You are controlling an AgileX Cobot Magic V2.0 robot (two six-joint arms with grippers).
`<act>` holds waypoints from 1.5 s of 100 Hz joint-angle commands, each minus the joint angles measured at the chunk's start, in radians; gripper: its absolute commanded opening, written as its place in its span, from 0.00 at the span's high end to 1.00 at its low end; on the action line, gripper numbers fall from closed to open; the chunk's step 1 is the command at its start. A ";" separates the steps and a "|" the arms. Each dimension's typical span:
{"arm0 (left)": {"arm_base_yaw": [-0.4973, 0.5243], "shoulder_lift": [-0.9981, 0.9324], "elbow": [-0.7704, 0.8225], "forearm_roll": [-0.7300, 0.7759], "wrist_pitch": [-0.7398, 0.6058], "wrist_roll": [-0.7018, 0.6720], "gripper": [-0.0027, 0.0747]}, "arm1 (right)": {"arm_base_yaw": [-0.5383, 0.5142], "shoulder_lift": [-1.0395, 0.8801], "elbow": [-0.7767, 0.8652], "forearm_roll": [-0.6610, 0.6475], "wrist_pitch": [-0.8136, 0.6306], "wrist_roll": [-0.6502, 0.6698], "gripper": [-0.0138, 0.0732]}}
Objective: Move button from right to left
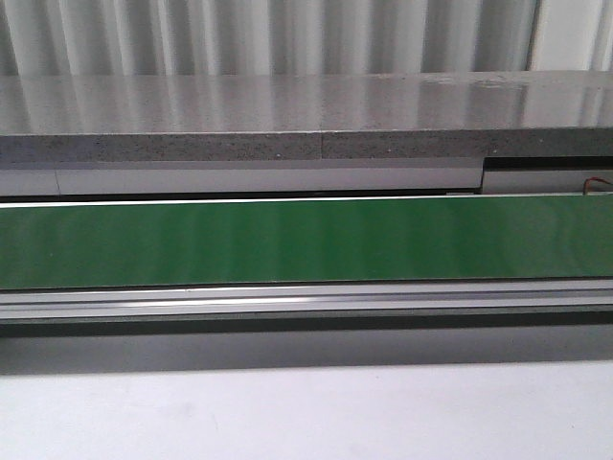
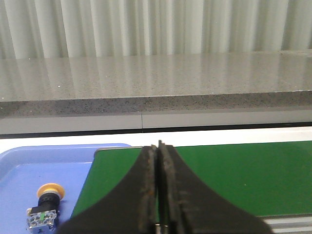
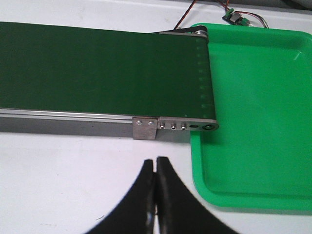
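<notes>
Blue tray point(image 2: 29, 168): you'll see it at the belt's left end in the left wrist view, sitting on the white table point(image 2: 58, 137).
Button point(image 2: 45, 208): lying in the blue tray, yellow-orange cap up, black collar under it, grey block with a green spot at its base. It's off the belt, just beside its left edge.
Left gripper point(image 2: 159, 187): black fingers point(image 2: 146, 195) pressed together, nothing between them. Hanging over the left end of the belt, near the button but apart from it.
Belt point(image 1: 306, 240): green, runs across the whole front view with a metal rail point(image 1: 306, 299) along the near side. A grey speckled ledge point(image 1: 287, 115) sits behind it.
Right gripper point(image 3: 156, 195): fingers point(image 3: 168, 204) closed tight, gripping nothing. Over the white table, just short of the belt's right end.
Belt end bracket point(image 3: 175, 125): metal, with screws, overhangs the green tray's edge.
Green tray point(image 3: 258, 122): at the belt's right end, you'll see only bare green floor.
Small circuit board point(image 3: 236, 17): with wires, on the table behind the green tray.
</notes>
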 commanded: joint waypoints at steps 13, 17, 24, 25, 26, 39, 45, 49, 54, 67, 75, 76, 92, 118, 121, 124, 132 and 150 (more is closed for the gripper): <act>-0.008 -0.034 0.024 -0.013 -0.077 -0.011 0.99 | -0.001 0.005 -0.022 -0.009 -0.062 0.000 0.92; -0.008 -0.034 0.024 -0.013 -0.077 -0.011 0.99 | -0.001 0.005 -0.022 -0.009 -0.062 0.000 0.92; -0.008 -0.034 0.024 -0.013 -0.077 -0.011 0.99 | -0.001 0.005 -0.022 -0.009 -0.062 0.000 0.92; -0.008 -0.034 0.024 -0.013 -0.077 -0.011 0.99 | -0.001 0.005 -0.022 -0.009 -0.062 0.000 0.92; -0.008 -0.034 0.024 -0.013 -0.077 -0.011 0.99 | -0.001 0.005 -0.022 -0.009 -0.062 0.000 0.92; -0.008 -0.034 0.024 -0.013 -0.077 -0.011 0.99 | -0.001 0.005 -0.022 -0.009 -0.062 0.000 0.92; -0.008 -0.034 0.024 -0.013 -0.077 -0.011 0.99 | -0.001 0.005 -0.022 -0.009 -0.062 0.000 0.92; -0.008 -0.034 0.024 -0.013 -0.077 -0.011 0.99 | -0.001 0.005 -0.022 -0.009 -0.062 0.000 0.92; -0.008 -0.034 0.024 -0.013 -0.077 -0.011 0.99 | -0.001 0.005 -0.022 -0.009 -0.062 0.000 0.92; -0.008 -0.034 0.024 -0.013 -0.077 -0.011 0.99 | -0.001 0.005 -0.022 -0.009 -0.062 0.000 0.92; -0.008 -0.034 0.024 -0.013 -0.077 -0.011 0.99 | -0.001 0.005 -0.022 -0.009 -0.062 0.000 0.92; -0.008 -0.034 0.024 -0.013 -0.077 -0.011 0.99 | -0.001 0.005 -0.022 -0.009 -0.062 0.000 0.92; -0.008 -0.034 0.024 -0.013 -0.077 -0.011 0.99 | -0.001 0.005 -0.022 -0.029 -0.071 0.000 0.92; -0.008 -0.034 0.024 -0.013 -0.077 -0.011 0.99 | 0.000 -0.097 0.093 0.019 -0.370 0.000 0.92; -0.008 -0.034 0.024 -0.013 -0.077 -0.011 0.99 | 0.000 -0.118 0.122 0.032 -0.410 0.000 0.92; -0.008 -0.034 0.024 -0.013 -0.077 -0.011 0.99 | 0.000 -0.144 0.153 0.047 -0.453 0.000 0.92; -0.008 -0.034 0.024 -0.013 -0.077 -0.011 0.99 | 0.009 -0.202 0.248 0.074 -0.531 0.000 0.92; -0.008 -0.034 0.024 -0.013 -0.077 -0.011 0.99 | 0.069 -0.352 0.433 0.084 -0.659 0.000 0.92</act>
